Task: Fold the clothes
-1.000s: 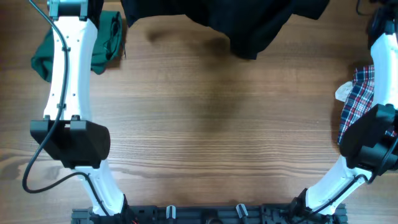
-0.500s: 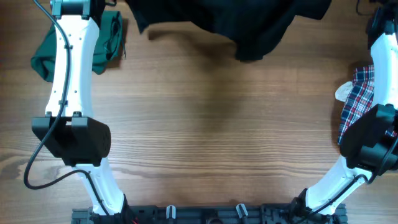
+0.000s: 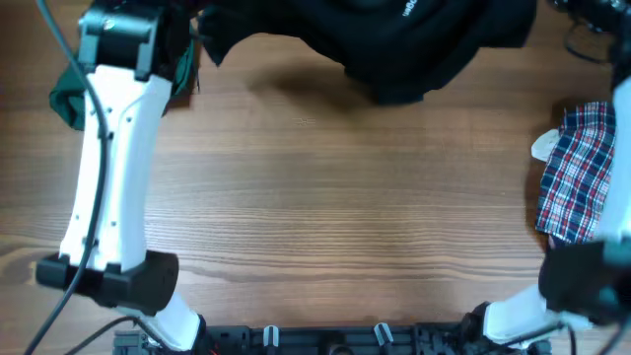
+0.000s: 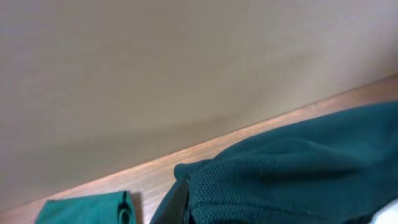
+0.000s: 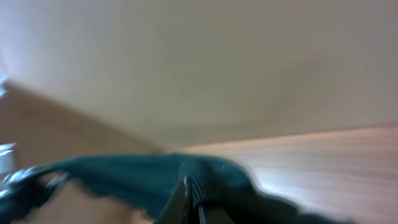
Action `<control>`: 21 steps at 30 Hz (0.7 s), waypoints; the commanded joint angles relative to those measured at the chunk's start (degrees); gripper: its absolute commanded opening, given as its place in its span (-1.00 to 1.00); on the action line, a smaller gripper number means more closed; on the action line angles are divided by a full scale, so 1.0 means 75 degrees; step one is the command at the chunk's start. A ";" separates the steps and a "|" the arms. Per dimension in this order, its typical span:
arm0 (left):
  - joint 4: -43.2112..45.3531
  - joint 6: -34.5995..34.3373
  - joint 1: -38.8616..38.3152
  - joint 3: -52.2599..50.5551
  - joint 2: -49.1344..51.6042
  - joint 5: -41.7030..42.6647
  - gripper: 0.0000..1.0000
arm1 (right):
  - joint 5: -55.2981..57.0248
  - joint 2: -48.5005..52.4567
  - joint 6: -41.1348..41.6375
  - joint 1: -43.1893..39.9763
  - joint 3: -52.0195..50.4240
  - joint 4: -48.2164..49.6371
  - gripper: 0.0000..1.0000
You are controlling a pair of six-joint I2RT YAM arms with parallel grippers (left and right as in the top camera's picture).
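**Entry: black top, pinched at two corners, far edge**

Far left, we list the dark green garment (image 3: pixel 64 94), bunched and partly hidden under the left arm (image 3: pixel 108 168). Next is the left gripper (image 4: pixel 180 202) — clenched on a fold of the black top (image 3: pixel 394 49). The top hangs bunched along the far side of the table (image 3: pixel 335 217), with a white mark (image 3: pixel 404 8) showing. The right gripper (image 5: pixel 186 198) is likewise clamped on dark cloth, which we judge to be the same top. At the right edge lies the plaid garment (image 3: pixel 577 173).

Handling: we would draw both corners apart evenly and spread the top on bare wood — clear of both neighbours — before folding.
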 commanded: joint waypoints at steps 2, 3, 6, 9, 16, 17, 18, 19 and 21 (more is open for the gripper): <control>-0.0519 -0.0131 0.0015 0.0137 -0.0612 -0.0458 -0.92 | 0.2154 -0.1405 -0.1562 0.0044 0.0143 -0.0836 -0.91; -0.0632 -0.0131 -0.0003 0.0137 -0.0702 -0.0562 -0.92 | 0.2206 -0.1521 -0.1550 0.0044 0.0143 -0.0988 -0.91; -0.1102 -0.0131 -0.0210 0.0137 -0.1099 -0.0833 -0.92 | 0.2632 -0.1714 -0.1472 0.0044 0.0143 -0.1711 -0.91; -0.1670 -0.0134 -0.0641 0.0137 -0.1623 -0.1346 -0.92 | 0.3209 -0.1798 -0.1510 0.0047 0.0143 -0.2614 -0.92; -0.3325 -0.0959 -0.1480 0.0137 -0.2410 -0.1827 -0.92 | 0.4287 -0.2396 -0.1687 0.0047 0.0143 -0.4164 -0.91; -0.3448 -0.1078 -0.1550 0.0137 -0.2445 -0.1941 -0.92 | 0.4319 -0.2515 -0.1702 0.0047 0.0143 -0.4301 -0.91; -0.3587 -0.1151 -0.1629 0.0137 -0.2477 -0.2055 -0.92 | 0.4328 -0.2658 -0.1705 0.0047 0.0143 -0.4427 -0.91; -0.3687 -0.1172 -0.1737 0.0137 -0.2512 -0.2192 -0.92 | 0.4415 -0.2812 -0.1705 0.0047 0.0143 -0.4505 -0.92; -0.3786 -0.1207 -0.1920 0.0137 -0.2562 -0.2465 -0.92 | 0.4768 -0.3118 -0.1702 0.0047 0.0143 -0.4587 -0.91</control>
